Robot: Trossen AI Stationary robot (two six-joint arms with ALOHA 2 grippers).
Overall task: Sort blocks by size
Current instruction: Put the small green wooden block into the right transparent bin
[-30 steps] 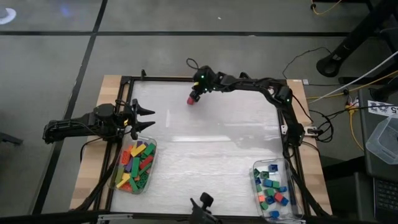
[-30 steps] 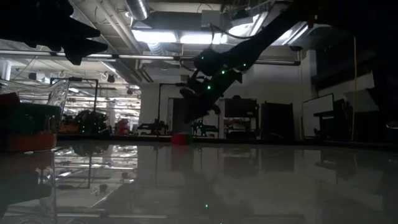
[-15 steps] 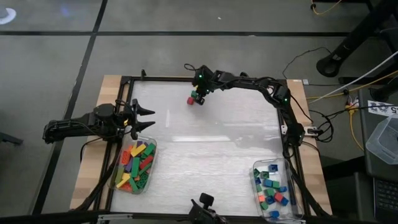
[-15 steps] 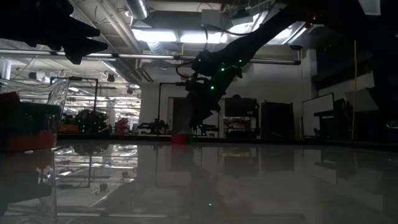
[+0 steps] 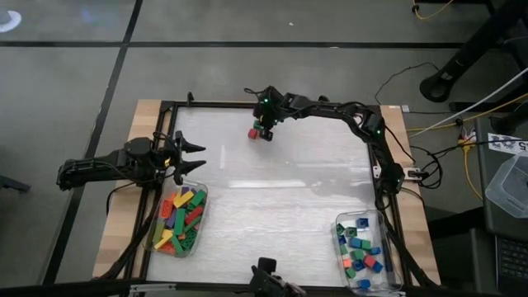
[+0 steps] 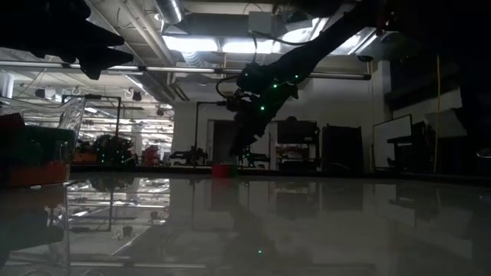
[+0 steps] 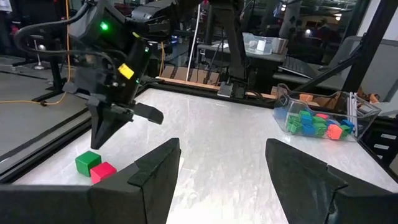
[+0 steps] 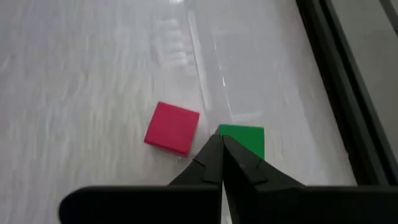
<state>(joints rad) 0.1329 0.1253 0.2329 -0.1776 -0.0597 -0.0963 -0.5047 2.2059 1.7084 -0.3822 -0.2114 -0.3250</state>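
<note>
A small red block and a small green block lie flat side by side on the white table near its far edge. They also show in the high view, red and green. My right gripper is shut and points down just above the gap between them; it shows clear of them in the left wrist view. My left gripper is open and empty at the table's left edge, above the tub of long blocks.
A clear tub of short blocks stands at the near right corner; it also shows in the left wrist view. A black frame runs round the table. The middle of the white table top is bare.
My right gripper has tipped from a slant to a steeper one above the two blocks at the far edge and has shifted slightly. The red block has stayed where it was.
</note>
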